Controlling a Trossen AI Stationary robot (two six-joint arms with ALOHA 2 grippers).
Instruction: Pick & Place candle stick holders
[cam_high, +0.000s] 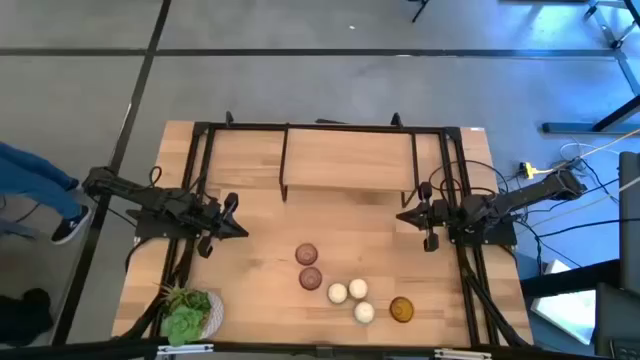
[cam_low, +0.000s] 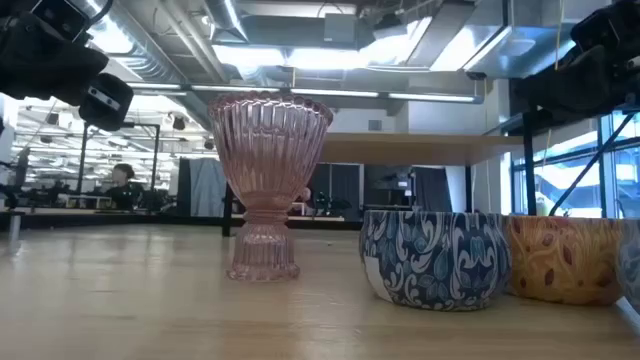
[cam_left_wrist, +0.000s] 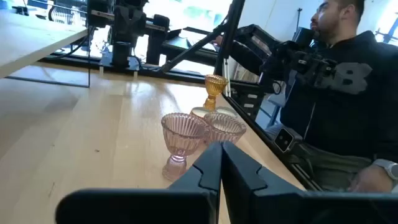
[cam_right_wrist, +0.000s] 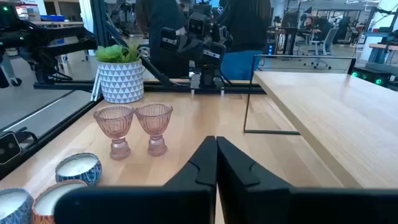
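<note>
Currently:
- Left hand (cam_high: 232, 216) hovers over the left side of the light wooden surface (cam_high: 350, 160), fingers pressed together, gripping nothing.
- Right hand (cam_high: 417, 215) hovers over the right side, facing the left one across the middle; fingers likewise pressed together, empty.
- All six candle stick holders sit in a loose cluster on the front half of the surface, between the two hands and nearer the front edge.
- Two pinkish-purple ribbed glass goblet holders (cam_high: 307, 255) and (cam_high: 310, 278) stand upright, just beside each other, at the left end of the cluster; in the right wrist view they show as a pair (cam_right_wrist: 116, 127) (cam_right_wrist: 154, 124).
- Three whitish-cream round holders with patterned walls (cam_high: 337, 293) (cam_high: 357, 289) (cam_high: 364, 312) (two blue, one orange) are bunched close together right of the goblets.
- Amber round holder (cam_high: 401, 310) is at the right end, near the cream ones.
- Leafy green plant in a white patterned pot (cam_high: 190, 315) sits at the front-left corner, well apart from the cluster.
- A person in a dark hoodie (cam_left_wrist: 339, 106) is beyond the surface's edge in the left wrist view.
</note>
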